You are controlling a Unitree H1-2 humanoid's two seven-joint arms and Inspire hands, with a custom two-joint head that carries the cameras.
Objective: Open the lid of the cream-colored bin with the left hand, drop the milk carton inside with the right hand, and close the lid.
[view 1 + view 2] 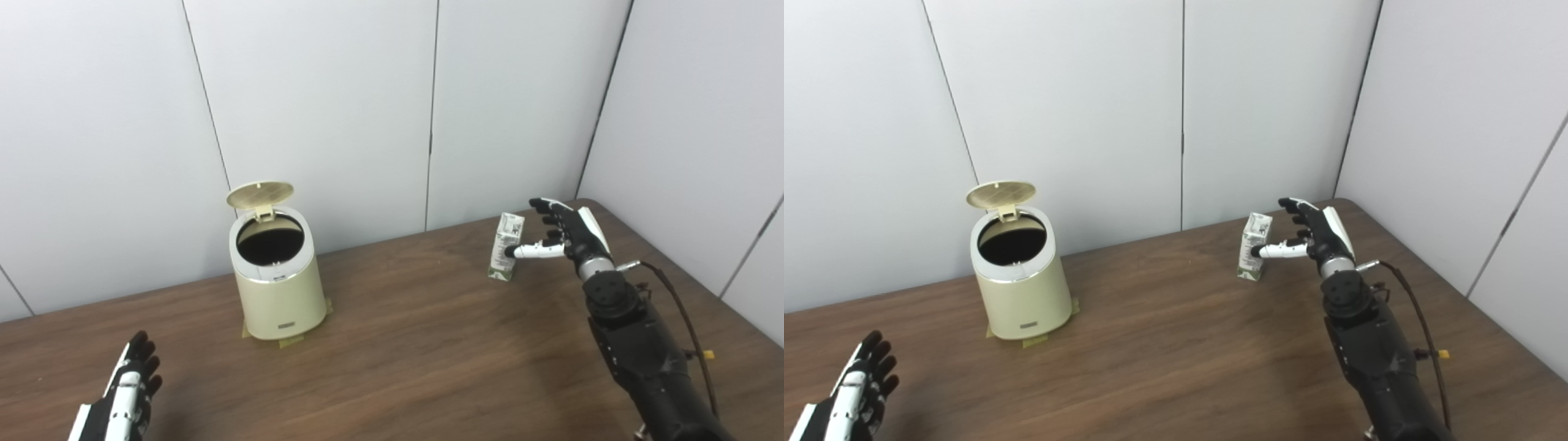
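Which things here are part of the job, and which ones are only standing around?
Part of the job:
cream-colored bin, its lid raised
milk carton, upright
right hand, open at the carton
left hand, raised and away from the bin

Only around:
wooden table
yellow tape under the bin

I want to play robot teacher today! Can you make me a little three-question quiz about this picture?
1. True or false: the round lid of the cream-colored plastic bin is closed.
2. What is the black-and-white right hand reaching for: A) a red cup, B) the small white-and-green milk carton, C) a spoon?
3. Fill in: the black-and-white left hand is held up near the brown wooden table's ____ edge.

Key:
1. False; the lid stands up and the dark inside shows.
2. B; the fingers are spread at the upright carton, not yet gripping it.
3. Near (front).
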